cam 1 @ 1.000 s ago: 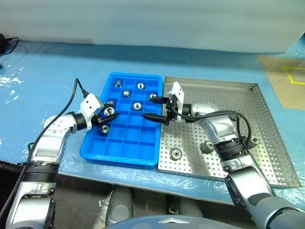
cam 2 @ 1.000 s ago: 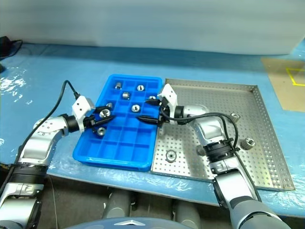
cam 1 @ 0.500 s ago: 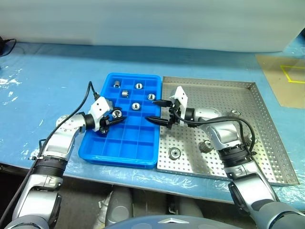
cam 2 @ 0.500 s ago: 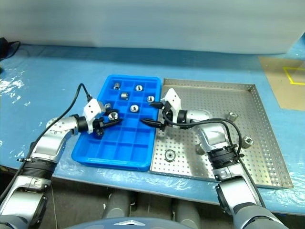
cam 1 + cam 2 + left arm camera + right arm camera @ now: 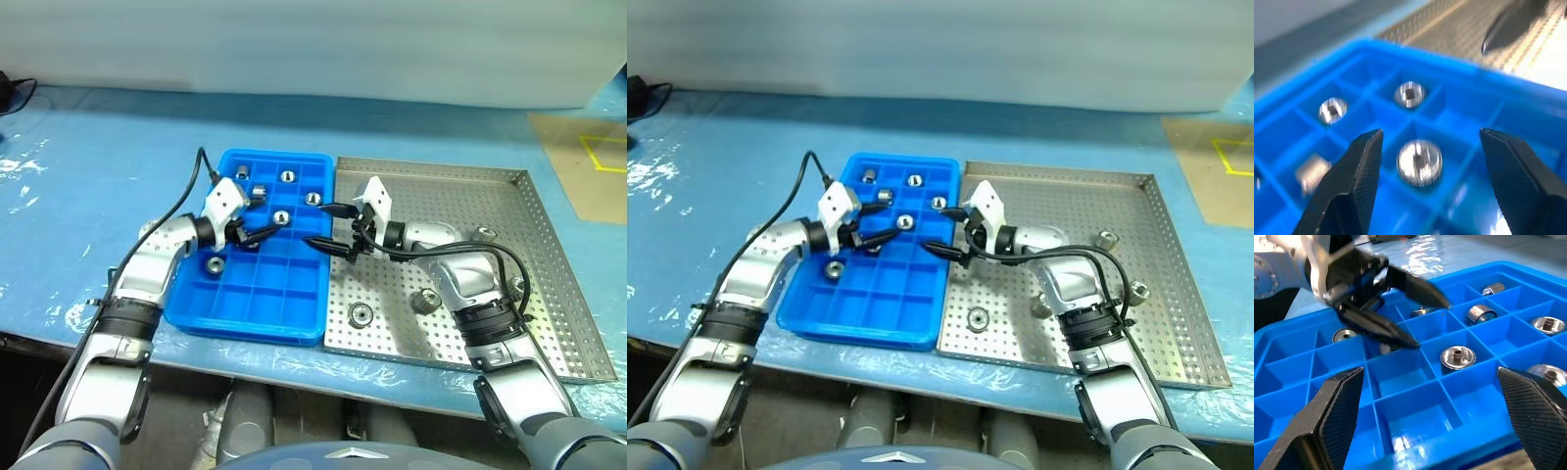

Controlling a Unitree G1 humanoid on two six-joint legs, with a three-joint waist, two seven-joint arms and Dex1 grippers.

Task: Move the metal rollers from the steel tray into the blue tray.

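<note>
Left wrist view shows my left gripper [image 5: 1426, 183] spread apart over a roller [image 5: 1419, 162] resting in the blue tray [image 5: 294, 311]. My right gripper [image 5: 330, 228] waits wide apart; remaining rollers [image 5: 361, 314] sit toward five o'clock in the steel tray [image 5: 549, 255].

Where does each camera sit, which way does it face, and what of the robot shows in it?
Left eye view: on the head, facing forward and down at the blue tray and steel tray; both arms show.
Right eye view: the other eye, same scene.
Left wrist view: on the left wrist, looking past open fingers into compartments holding metal rollers.
Right wrist view: on the right wrist, looking past wide fingers across the same tray.
Shared: the right wrist view also shows the left claw.
</note>
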